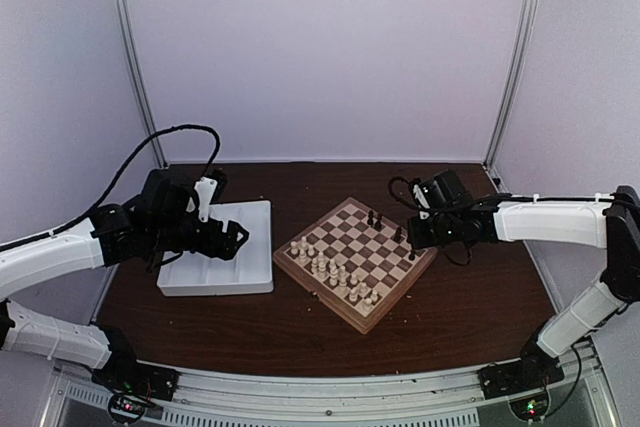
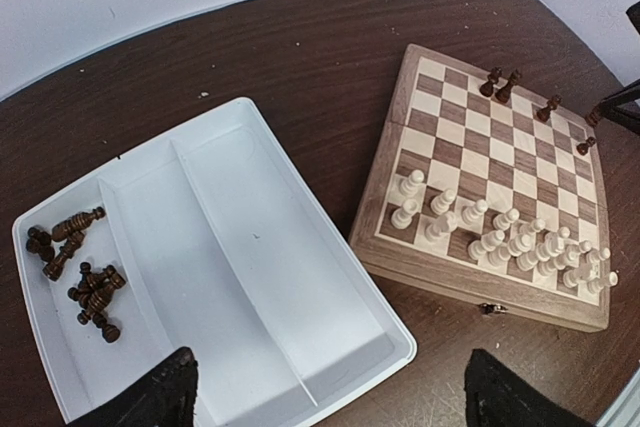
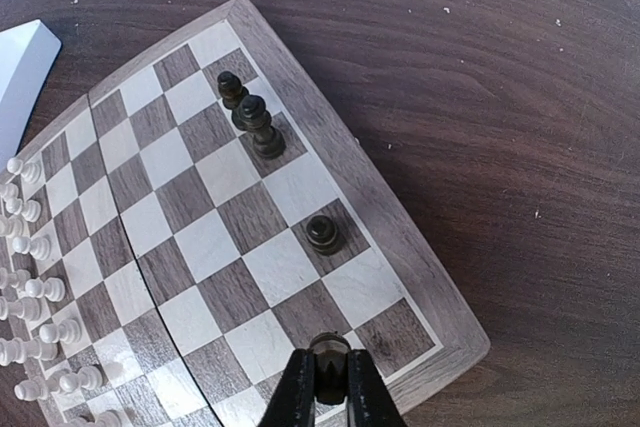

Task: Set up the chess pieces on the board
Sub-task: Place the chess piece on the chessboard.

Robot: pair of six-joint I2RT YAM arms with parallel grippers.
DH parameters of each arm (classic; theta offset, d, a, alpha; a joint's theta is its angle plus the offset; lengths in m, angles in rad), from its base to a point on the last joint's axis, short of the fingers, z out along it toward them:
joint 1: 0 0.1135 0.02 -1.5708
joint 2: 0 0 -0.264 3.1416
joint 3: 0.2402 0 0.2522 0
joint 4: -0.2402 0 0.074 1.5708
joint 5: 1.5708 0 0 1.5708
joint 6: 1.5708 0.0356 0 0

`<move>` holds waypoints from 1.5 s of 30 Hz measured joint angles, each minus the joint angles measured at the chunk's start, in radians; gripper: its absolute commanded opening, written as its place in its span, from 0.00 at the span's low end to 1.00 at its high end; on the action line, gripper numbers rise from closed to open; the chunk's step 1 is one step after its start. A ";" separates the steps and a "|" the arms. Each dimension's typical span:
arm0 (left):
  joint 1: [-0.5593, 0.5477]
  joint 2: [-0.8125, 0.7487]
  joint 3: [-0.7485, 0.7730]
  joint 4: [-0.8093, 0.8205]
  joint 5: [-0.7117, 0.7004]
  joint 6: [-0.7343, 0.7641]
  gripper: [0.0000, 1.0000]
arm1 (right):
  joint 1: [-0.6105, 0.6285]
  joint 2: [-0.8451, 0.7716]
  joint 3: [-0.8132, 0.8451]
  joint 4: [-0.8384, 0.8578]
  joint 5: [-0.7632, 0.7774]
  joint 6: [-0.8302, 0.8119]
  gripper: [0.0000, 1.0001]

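Note:
The board (image 1: 366, 324) lies at mid-table, its rim also in the wrist views (image 2: 480, 292) (image 3: 421, 268). Three dark chess pieces (image 3: 258, 125) stand along its right edge row. My right gripper (image 3: 328, 387) is shut on another dark piece (image 3: 330, 359) over that row's near end, by the corner. More dark pieces (image 2: 85, 282) lie loose in the left compartment of the white tray (image 2: 250, 237). My left gripper (image 2: 335, 407) hangs open and empty above the tray's near edge. In the top view it (image 1: 236, 239) is over the tray.
Cream-white pieces (image 2: 500, 237) fill the board's two rows nearest the tray, seen too in the top view (image 1: 335, 272). The tray (image 1: 255, 257) sits left of the board, close beside it. Dark wooden table (image 3: 520, 97) surrounds both; white walls enclose the back and sides.

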 measured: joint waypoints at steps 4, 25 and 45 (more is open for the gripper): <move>0.000 0.000 0.000 0.000 -0.001 0.000 0.92 | -0.001 0.020 0.000 0.025 0.001 0.003 0.05; 0.000 0.000 0.000 0.000 -0.008 0.000 0.92 | -0.016 0.144 0.002 0.069 0.026 -0.002 0.05; 0.000 0.019 0.000 0.000 -0.018 0.000 0.92 | -0.033 0.193 0.044 0.094 0.034 -0.013 0.09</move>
